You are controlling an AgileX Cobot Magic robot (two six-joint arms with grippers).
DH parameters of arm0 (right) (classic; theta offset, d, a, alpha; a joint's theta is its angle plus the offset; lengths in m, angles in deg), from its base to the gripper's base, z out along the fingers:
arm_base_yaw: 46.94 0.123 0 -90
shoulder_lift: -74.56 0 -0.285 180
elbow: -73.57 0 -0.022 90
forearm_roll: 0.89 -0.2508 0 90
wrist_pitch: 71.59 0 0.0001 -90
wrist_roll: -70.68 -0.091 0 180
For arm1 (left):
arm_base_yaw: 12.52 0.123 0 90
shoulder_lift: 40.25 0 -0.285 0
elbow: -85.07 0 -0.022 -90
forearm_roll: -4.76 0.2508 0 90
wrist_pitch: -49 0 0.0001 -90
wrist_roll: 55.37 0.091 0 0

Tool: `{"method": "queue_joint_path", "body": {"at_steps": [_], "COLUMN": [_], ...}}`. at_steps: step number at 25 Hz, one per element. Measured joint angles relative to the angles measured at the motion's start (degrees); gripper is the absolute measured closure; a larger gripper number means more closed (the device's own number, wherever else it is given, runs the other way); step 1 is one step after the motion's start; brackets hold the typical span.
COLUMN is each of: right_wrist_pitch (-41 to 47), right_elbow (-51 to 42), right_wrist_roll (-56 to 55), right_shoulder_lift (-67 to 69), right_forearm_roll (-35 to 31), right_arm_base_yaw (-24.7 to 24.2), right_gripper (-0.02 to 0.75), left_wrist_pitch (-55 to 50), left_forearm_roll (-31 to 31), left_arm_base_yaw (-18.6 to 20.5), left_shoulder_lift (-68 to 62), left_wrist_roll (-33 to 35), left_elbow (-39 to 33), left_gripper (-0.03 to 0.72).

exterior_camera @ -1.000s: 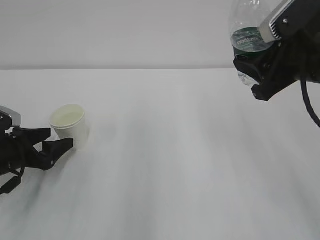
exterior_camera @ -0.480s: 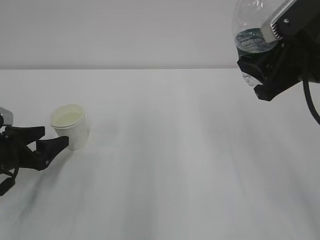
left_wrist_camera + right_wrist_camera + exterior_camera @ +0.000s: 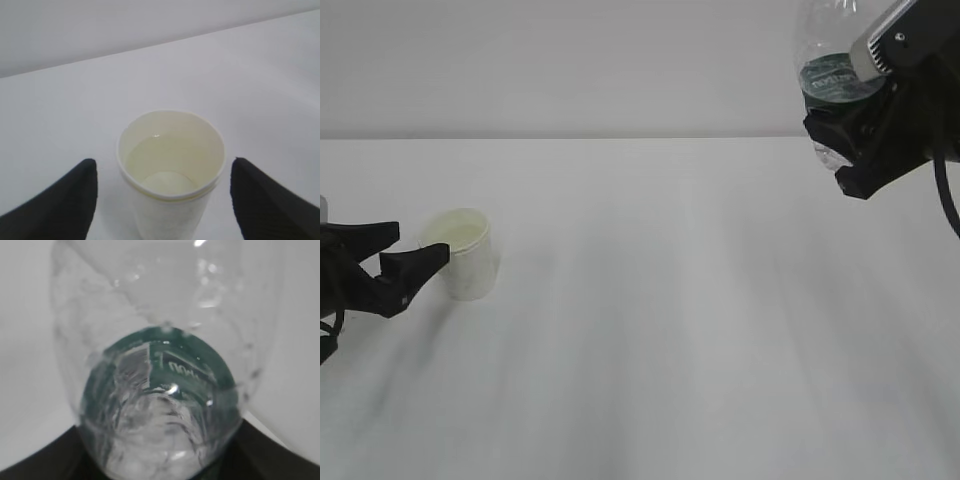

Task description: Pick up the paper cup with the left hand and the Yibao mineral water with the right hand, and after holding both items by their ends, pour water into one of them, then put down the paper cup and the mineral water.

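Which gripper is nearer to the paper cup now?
Left. The left gripper stands open just beside the paper cup, not touching it. The right gripper is far across, raised, holding the Yibao mineral water.

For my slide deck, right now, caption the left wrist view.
Small white paper cup holding a little water stands on the white table between the open black end effector fingers.

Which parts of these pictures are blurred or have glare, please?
Exterior view: soft, even light; the table shows faint streaks. Left wrist view: cup fairly sharp, fingertips soft. Right wrist view: the bottle fills the frame, blurred, with bright glints on the plastic.
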Motion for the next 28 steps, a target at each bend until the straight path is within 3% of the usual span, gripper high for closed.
{"method": "queue_joint_path", "body": {"at_steps": [12,28], "right_wrist_pitch": [-0.2,-0.4], "right_elbow": [0.0,0.0], "right_wrist_roll": [0.0,0.1], "right_shoulder_lift": [0.0,1.4], "right_forearm_roll": [-4.3,-4.5], "right_arm_base_yaw": [-5.3,-5.4], "right_gripper": [0.327,0.327], "left_wrist_pitch": [0.0,0.0], "left_forearm_roll": [-0.6,-0.4], "left_arm_base_yaw": [0.0,0.0], "left_shoulder_lift": [3.9,11.4], "left_wrist_roll": [0.1,0.2], "left_elbow": [-10.6,-11.8], "left_gripper": [0.105,0.136]}}
